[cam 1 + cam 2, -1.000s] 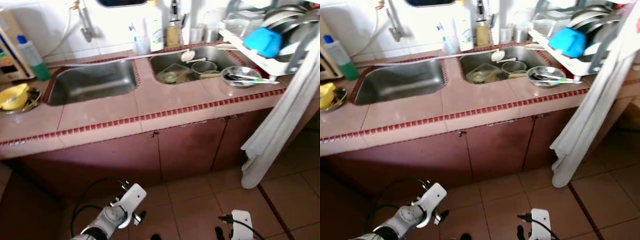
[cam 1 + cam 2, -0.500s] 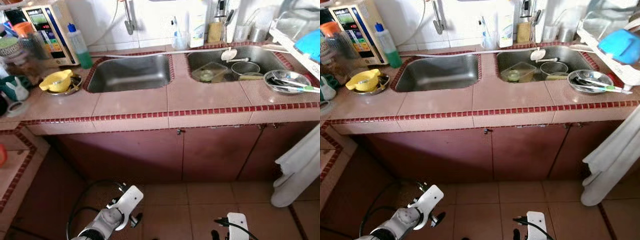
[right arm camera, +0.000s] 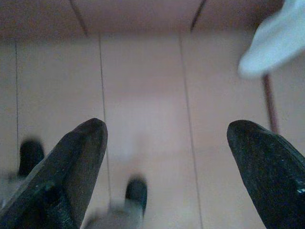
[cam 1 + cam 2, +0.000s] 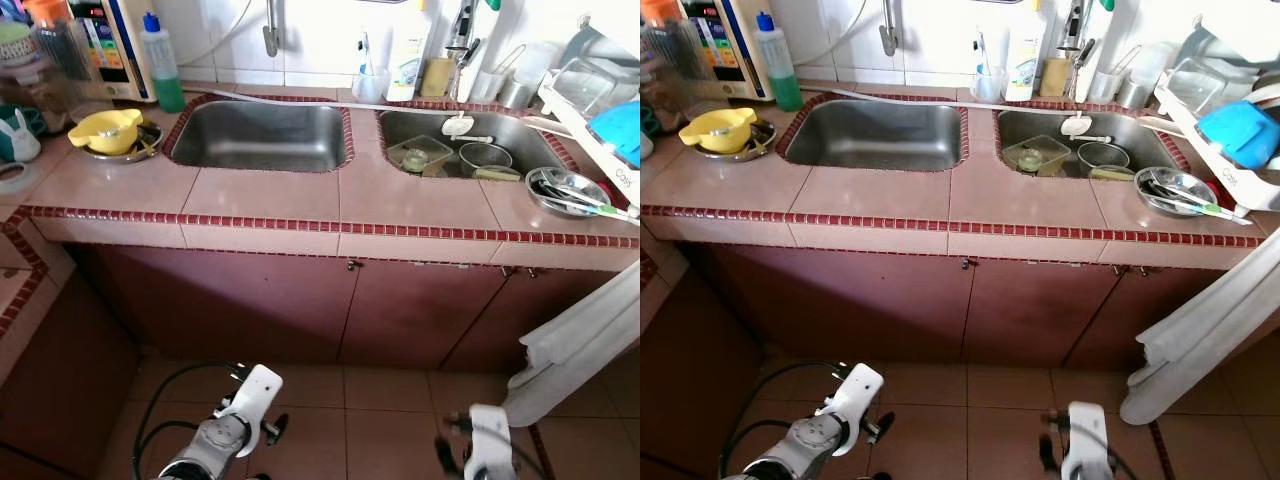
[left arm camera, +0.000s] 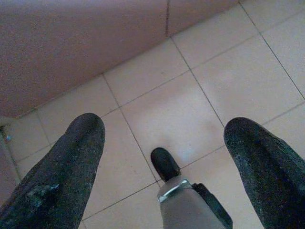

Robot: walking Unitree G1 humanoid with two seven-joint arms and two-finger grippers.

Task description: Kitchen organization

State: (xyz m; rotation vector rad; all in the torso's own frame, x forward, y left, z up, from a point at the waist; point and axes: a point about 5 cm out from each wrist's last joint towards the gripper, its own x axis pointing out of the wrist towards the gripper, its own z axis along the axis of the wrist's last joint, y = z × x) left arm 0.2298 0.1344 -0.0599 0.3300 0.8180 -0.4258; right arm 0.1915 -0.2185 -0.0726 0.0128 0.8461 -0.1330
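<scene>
A pink tiled counter [image 4: 270, 195] with a red trim holds two steel sinks. The left sink [image 4: 260, 135] is bare. In the right sink [image 4: 465, 145] lie a clear container [image 4: 418, 155], a small metal pot [image 4: 487, 157] and a white ladle [image 4: 458, 125]. On the counter's right end rests a metal bowl with utensils [image 4: 563, 190]. Both arms hang low over the floor, well below the counter. My left gripper [image 5: 164, 129] is open above the floor tiles. My right gripper [image 3: 167, 129] is open too, blurred.
A yellow bowl [image 4: 105, 130] on a steel plate and a green bottle [image 4: 160, 50] stand at the counter's left. A dish rack [image 4: 1225, 130] with a blue bowl is at the right. A white towel [image 4: 580, 335] hangs beside brown cabinet doors [image 4: 250, 300].
The whole picture has swung, so the camera moved; the counter now sits more centred and closer. Both arms still hang low; the right one is blurred by motion.
</scene>
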